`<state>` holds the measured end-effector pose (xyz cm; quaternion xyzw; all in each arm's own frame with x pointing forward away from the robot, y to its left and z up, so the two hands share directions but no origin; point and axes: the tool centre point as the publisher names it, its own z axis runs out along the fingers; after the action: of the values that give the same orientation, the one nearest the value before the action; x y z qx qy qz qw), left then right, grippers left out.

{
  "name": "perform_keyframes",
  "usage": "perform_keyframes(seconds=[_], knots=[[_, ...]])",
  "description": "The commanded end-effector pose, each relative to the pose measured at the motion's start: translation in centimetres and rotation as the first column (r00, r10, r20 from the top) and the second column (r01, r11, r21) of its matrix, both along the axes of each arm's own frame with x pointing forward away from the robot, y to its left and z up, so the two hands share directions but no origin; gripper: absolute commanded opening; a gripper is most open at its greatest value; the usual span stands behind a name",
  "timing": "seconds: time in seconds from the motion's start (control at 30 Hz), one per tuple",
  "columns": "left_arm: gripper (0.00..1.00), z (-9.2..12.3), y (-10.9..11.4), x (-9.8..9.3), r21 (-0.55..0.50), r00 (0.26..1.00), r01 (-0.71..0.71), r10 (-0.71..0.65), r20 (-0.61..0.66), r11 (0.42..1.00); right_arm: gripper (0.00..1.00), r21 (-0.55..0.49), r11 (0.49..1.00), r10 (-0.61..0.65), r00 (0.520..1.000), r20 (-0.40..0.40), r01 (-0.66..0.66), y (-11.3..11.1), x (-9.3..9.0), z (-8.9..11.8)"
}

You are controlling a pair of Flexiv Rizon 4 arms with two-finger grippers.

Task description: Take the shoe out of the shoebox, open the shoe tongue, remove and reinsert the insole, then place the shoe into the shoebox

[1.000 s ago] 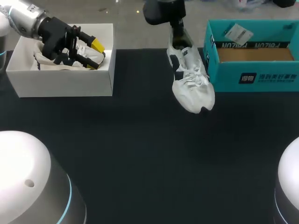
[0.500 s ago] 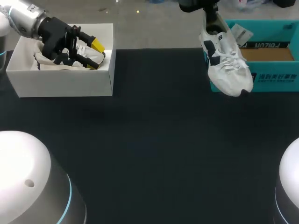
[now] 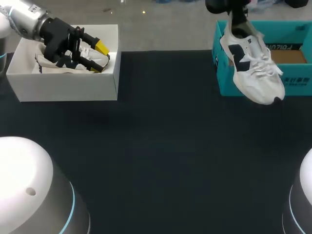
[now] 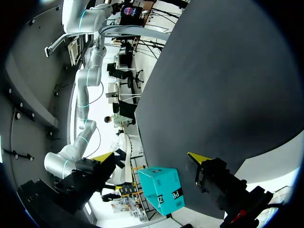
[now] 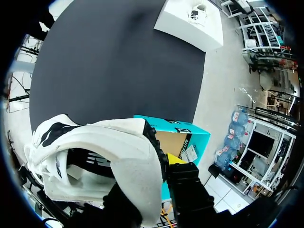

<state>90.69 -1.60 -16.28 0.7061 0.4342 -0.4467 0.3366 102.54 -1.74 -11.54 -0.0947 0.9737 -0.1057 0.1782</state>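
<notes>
A white shoe (image 3: 254, 68) with dark panels hangs tilted, toe down, over the front left corner of the teal shoebox (image 3: 295, 82). My right gripper (image 3: 238, 20) is shut on its heel collar from above. In the right wrist view the shoe's heel wall (image 5: 111, 156) sits between the fingers, one yellow tip (image 5: 175, 158) outside it, and the teal shoebox (image 5: 191, 136) lies just beyond. My left gripper (image 3: 97, 57) stands open over the white box (image 3: 68, 87) at the far left. Seen from the left wrist, its open gripper (image 4: 151, 159) faces across the table toward the teal shoebox (image 4: 162, 190).
The white box holds another white shoe under my left gripper. The teal shoebox shows a brown floor (image 3: 292, 54) and a white tag (image 3: 257, 34) behind the shoe. Dark table surface (image 3: 161, 146) spreads between the two boxes.
My right arm has carried the shoe to the right, from the table's far middle to over the teal shoebox's front left corner. The left arm has not moved.
</notes>
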Motion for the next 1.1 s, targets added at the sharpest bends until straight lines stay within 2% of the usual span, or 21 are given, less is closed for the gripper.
perform_keyframes(seconds=[0.03,0.1,0.2,0.33,0.53,0.67,0.77,0.93,1.1], knots=[[1.00,0.0,0.1,0.0,0.002,1.000,0.001,-0.001,0.001,1.000,0.00,0.001,1.000,0.002,1.000,-0.002,-0.002,0.0,0.1,0.1],[1.00,0.0,0.1,0.0,0.002,1.000,0.001,-0.001,0.001,1.000,0.00,0.001,1.000,0.002,1.000,-0.002,-0.002,0.0,0.1,0.1],[1.00,0.0,0.1,0.0,0.002,1.000,0.001,-0.001,0.001,1.000,0.00,-0.037,0.999,-0.022,0.999,-0.033,0.021,-2.7,2.0,-0.4],[1.00,0.0,0.1,0.0,0.002,1.000,0.001,-0.001,0.001,1.000,0.00,-0.077,0.992,-0.101,0.994,-0.043,0.098,-7.8,6.0,-1.5],[1.00,0.0,0.1,0.0,0.002,1.000,0.001,-0.001,0.001,1.000,0.00,-0.109,0.977,-0.184,0.983,-0.012,0.182,-15.9,9.6,-1.4],[1.00,0.0,0.1,0.0,0.002,1.000,0.001,-0.001,0.001,1.000,0.00,-0.107,0.972,-0.212,0.977,-0.020,0.209,-20.5,10.5,-0.8],[1.00,0.0,0.1,0.0,0.002,1.000,0.001,-0.001,0.001,1.000,0.00,-0.121,0.971,-0.211,0.977,-0.029,0.206,-23.0,10.4,-0.8],[1.00,0.0,0.1,0.0,0.002,1.000,0.001,-0.001,0.001,1.000,0.00,-0.116,0.978,-0.184,0.978,-0.099,0.172,-26.2,9.7,-1.4],[1.00,0.0,0.1,0.0,0.002,1.000,0.001,-0.001,0.001,1.000,0.00,-0.126,0.972,-0.215,0.967,-0.140,0.198,-28.4,9.4,-2.7]])
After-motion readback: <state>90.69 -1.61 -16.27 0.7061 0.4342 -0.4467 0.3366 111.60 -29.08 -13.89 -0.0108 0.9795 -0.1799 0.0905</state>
